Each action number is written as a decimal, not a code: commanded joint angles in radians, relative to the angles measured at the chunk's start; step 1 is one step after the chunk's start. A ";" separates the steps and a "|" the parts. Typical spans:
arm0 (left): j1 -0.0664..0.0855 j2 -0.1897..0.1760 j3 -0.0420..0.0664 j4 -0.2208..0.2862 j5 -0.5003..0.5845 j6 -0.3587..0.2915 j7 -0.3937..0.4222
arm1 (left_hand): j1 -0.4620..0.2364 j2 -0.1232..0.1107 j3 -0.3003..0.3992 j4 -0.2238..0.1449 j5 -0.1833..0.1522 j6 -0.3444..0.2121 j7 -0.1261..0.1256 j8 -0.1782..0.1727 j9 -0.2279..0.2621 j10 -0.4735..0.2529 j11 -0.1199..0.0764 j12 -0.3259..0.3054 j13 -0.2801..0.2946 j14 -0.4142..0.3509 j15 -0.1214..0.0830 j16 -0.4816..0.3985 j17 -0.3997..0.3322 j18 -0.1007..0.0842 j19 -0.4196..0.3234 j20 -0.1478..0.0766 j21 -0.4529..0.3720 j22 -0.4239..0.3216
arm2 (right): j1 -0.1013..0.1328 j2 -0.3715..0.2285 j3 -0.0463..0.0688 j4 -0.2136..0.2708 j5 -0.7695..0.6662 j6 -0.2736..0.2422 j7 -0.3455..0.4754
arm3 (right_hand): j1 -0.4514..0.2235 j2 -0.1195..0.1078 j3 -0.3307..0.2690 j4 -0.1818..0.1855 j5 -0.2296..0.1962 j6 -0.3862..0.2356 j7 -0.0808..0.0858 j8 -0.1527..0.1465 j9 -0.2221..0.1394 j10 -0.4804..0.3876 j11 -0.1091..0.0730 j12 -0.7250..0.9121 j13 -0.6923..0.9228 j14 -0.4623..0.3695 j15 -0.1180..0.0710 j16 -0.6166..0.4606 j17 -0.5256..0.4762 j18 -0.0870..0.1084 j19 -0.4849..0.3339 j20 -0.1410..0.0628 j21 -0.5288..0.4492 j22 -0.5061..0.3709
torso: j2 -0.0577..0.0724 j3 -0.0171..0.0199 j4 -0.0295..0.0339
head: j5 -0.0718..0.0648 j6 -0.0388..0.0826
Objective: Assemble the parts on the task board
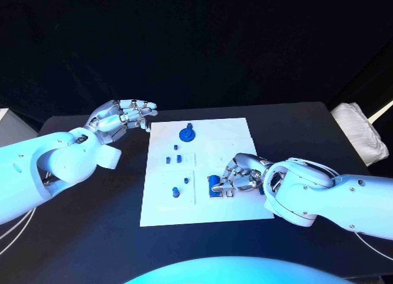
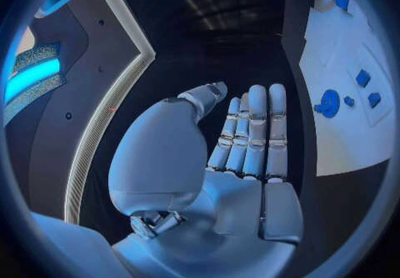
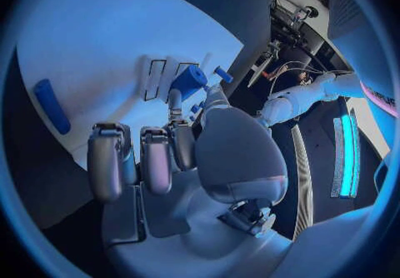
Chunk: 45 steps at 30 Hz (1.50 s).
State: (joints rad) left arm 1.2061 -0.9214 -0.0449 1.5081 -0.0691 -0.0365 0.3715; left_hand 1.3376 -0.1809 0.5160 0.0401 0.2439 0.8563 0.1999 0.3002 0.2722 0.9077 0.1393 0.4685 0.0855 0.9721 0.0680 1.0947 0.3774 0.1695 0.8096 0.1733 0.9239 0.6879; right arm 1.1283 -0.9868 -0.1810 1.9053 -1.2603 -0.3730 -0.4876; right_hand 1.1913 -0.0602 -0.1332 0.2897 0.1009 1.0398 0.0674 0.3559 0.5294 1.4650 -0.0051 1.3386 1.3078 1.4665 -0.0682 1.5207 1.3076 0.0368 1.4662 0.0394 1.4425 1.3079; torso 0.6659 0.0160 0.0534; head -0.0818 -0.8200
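The task board is a white plate lying in the middle of the black table, and I take it as the landmark for all places.

The right hand is over the board's right side, near its front half. Its fingers are curled downward at a blue cylinder part that stands there on the board. In the right wrist view the cylinder sits just at the tips of the thumb and one finger, but I cannot tell if the hand really pinches it or only touches it.

The left hand is off the board, just beside its far left corner, above the table. It holds nothing. In the left wrist view its fingers are stretched out straight and lie close side by side, with the thumb a little apart, so the hand is released.

Other blue parts are on the board. A round blue disc part with a small knob lies near the far edge. Two small blue pieces lie in the middle of the left half, and a further small blue piece sits nearer the front, left of the cylinder. In the right wrist view a long blue bar lies flat on the board, well apart from the cylinder.
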 commanded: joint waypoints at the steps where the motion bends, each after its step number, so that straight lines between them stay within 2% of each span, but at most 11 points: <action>1: 0.000 0.001 0.001 0.002 0.006 0.016 0.005 | -0.005 0.002 -0.003 0.003 0.001 0.001 -0.003 0.006 -0.002 -0.003 -0.001 0.004 -0.001 0.007 0.001 -0.004 -0.002 0.014 0.008 -0.002 -0.007 -0.001 | -0.001 -0.002 0.000 0.003 -0.006 0.020 0.039 | 0.013 0.002 -0.007 -0.002 0.003 0.001 -0.004 0.007 0.002 0.014 -0.006 0.004 0.113 0.082 -0.008 0.002 0.147 -0.015 0.082 -0.009 0.005 0.233 | 0.000 0.0007 0.0002 | -0.001 -0.001; 5: 0.000 0.001 0.001 0.002 0.006 0.017 0.004 | -0.005 0.002 -0.003 0.003 0.001 0.001 -0.003 0.006 -0.002 -0.003 -0.001 0.004 -0.001 0.007 0.001 -0.004 -0.002 0.014 0.008 -0.002 -0.007 -0.001 | -0.001 -0.002 0.000 -0.003 -0.018 0.027 0.027 | 0.040 0.009 -0.009 -0.003 0.002 0.002 -0.005 0.009 0.002 0.015 -0.008 0.005 0.115 0.082 -0.009 0.003 0.149 -0.015 0.083 -0.011 0.008 0.234 | 0.000 -0.0009 0.0013 | -0.002 0.000; 7: 0.000 0.001 0.001 0.002 0.006 0.017 0.003 | -0.005 0.003 -0.003 0.004 0.001 0.001 -0.003 0.006 -0.002 -0.003 0.000 0.004 -0.001 0.007 0.001 -0.004 -0.002 0.014 0.008 -0.002 -0.008 -0.001 | -0.001 0.000 0.000 -0.008 -0.029 0.030 0.010 | 0.060 0.027 -0.009 -0.002 -0.007 0.004 -0.006 0.011 0.001 0.018 -0.009 0.008 0.117 0.082 -0.010 0.003 0.151 -0.016 0.083 -0.012 0.012 0.235 | -0.001 -0.0011 0.0017 | -0.002 -0.001; 9: 0.000 0.001 0.001 0.002 0.006 0.020 0.001 | -0.005 0.003 -0.003 0.004 0.001 0.001 -0.003 0.006 -0.002 -0.003 0.000 0.004 -0.001 0.007 0.001 -0.004 -0.002 0.014 0.008 -0.002 -0.008 -0.001 | -0.001 0.003 0.000 -0.012 -0.039 0.034 -0.001 | 0.067 0.033 -0.009 -0.003 -0.009 0.006 -0.007 0.012 0.001 0.019 -0.010 0.010 0.119 0.082 -0.011 0.003 0.150 -0.016 0.084 -0.012 0.014 0.236 | 0.000 -0.0008 0.0020 | -0.002 -0.001; 11: 0.000 0.001 0.001 0.002 0.006 0.023 -0.002 | -0.006 0.004 -0.003 0.005 0.001 0.001 -0.003 0.006 -0.002 -0.003 0.000 0.004 -0.001 0.007 0.001 -0.004 -0.002 0.014 0.009 -0.002 -0.008 -0.002 | -0.001 0.008 0.000 -0.016 -0.053 0.041 -0.010 | 0.091 0.045 -0.006 -0.005 -0.019 0.008 -0.008 0.012 -0.001 0.022 -0.011 0.013 0.122 0.082 -0.012 0.003 0.151 -0.017 0.084 -0.013 0.016 0.236 | 0.000 -0.0005 0.0020 | -0.002 -0.002; 12: 0.000 0.001 0.001 0.003 0.006 0.024 -0.003 | -0.006 0.004 -0.003 0.005 0.001 0.001 -0.003 0.006 -0.002 -0.003 0.000 0.004 -0.001 0.007 0.001 -0.004 -0.002 0.014 0.009 -0.002 -0.008 -0.002 | -0.001 0.011 0.000 -0.018 -0.063 0.044 -0.013 | 0.118 0.055 0.006 -0.011 -0.044 0.009 -0.010 0.012 -0.002 0.024 -0.012 0.015 0.123 0.083 -0.014 0.004 0.152 -0.017 0.085 -0.014 0.017 0.236 | 0.001 -0.0004 0.0021 | -0.002 -0.001; 14: 0.000 0.001 0.001 0.003 0.006 0.026 -0.004 | -0.006 0.004 -0.003 0.005 0.001 0.001 -0.003 0.006 -0.002 -0.003 0.000 0.004 -0.001 0.007 0.001 -0.004 -0.002 0.014 0.009 -0.002 -0.008 -0.002 | -0.002 0.017 0.000 -0.021 -0.085 0.048 -0.019 | 0.159 0.060 0.025 -0.018 -0.036 0.011 -0.013 0.011 -0.005 0.027 -0.015 0.021 0.128 0.083 -0.015 0.005 0.155 -0.018 0.086 -0.016 0.023 0.238 | 0.001 -0.0006 0.0022 | -0.002 -0.001; 20: 0.000 0.002 0.001 0.002 0.006 0.026 -0.006 | -0.007 0.006 -0.003 0.007 0.000 0.002 -0.002 0.007 -0.002 -0.003 0.000 0.005 -0.001 0.007 0.002 -0.004 -0.002 0.014 0.009 -0.002 -0.009 -0.003 | -0.006 0.031 0.000 -0.032 -0.126 0.027 -0.036 | 0.210 0.062 0.060 -0.018 -0.037 0.017 -0.016 0.007 -0.013 0.029 -0.019 0.021 0.130 0.084 -0.019 0.006 0.158 -0.019 0.087 -0.019 0.029 0.239 | -0.001 0.0002 0.0015 | 0.002 -0.004; 22: 0.000 0.002 0.001 0.002 0.005 0.026 -0.007 | -0.007 0.006 -0.003 0.007 0.000 0.002 -0.002 0.007 -0.002 -0.003 0.000 0.005 -0.001 0.007 0.002 -0.004 -0.002 0.014 0.009 -0.002 -0.009 -0.003 | -0.007 0.033 0.000 -0.035 -0.133 0.019 -0.041 | 0.200 0.051 0.065 -0.001 0.012 0.022 -0.017 0.005 -0.017 0.029 -0.020 0.018 0.128 0.084 -0.019 0.006 0.159 -0.019 0.087 -0.020 0.031 0.240 | -0.001 0.0010 0.0015 | 0.002 -0.003; 30: 0.000 0.003 0.000 0.000 0.005 0.027 -0.010 | -0.007 0.006 -0.003 0.008 0.000 0.002 -0.002 0.007 -0.002 -0.003 0.000 0.005 -0.001 0.007 0.002 -0.004 -0.002 0.014 0.010 -0.002 -0.010 -0.003 | -0.011 0.034 0.000 -0.038 -0.131 0.017 -0.041 | 0.199 0.049 0.066 -0.001 0.016 0.023 -0.017 0.004 -0.018 0.030 -0.020 0.020 0.129 0.084 -0.020 0.007 0.160 -0.020 0.088 -0.020 0.032 0.240 | -0.001 -0.0003 0.0004 | 0.003 -0.002; 45: 0.000 0.001 0.000 -0.001 0.005 0.031 -0.014 | -0.007 0.006 -0.003 0.008 0.000 0.002 -0.002 0.007 -0.002 -0.003 0.000 0.005 -0.001 0.007 0.002 -0.004 -0.002 0.014 0.010 -0.002 -0.010 -0.003 | -0.015 0.012 0.000 -0.025 -0.098 0.045 -0.030 | 0.192 0.025 0.068 -0.001 0.020 0.025 -0.016 0.003 -0.021 0.030 -0.019 0.016 0.128 0.084 -0.019 0.006 0.158 -0.019 0.087 -0.021 0.030 0.239 | -0.001 -0.0002 0.0005 | 0.007 -0.001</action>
State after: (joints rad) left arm 1.2057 -0.9212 -0.0451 1.5056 -0.0691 -0.0248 0.3543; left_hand 1.3376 -0.1809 0.5133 0.0428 0.2439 0.8563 0.1998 0.3002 0.2723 0.9078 0.1394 0.4683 0.0857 0.9721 0.0680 1.0947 0.3767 0.1695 0.8131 0.1698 0.9206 0.6856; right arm 1.1143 -0.9746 -0.1812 1.8788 -1.3600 -0.3473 -0.5065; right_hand 1.3733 -0.0354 -0.0657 0.2860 0.1239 1.0574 0.0500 0.3641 0.5092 1.4679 -0.0171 1.3586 1.3160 1.4667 -0.0822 1.5207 1.3073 0.0371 1.4662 0.0252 1.4694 1.3074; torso 0.6651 0.0157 0.0548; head -0.0770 -0.8227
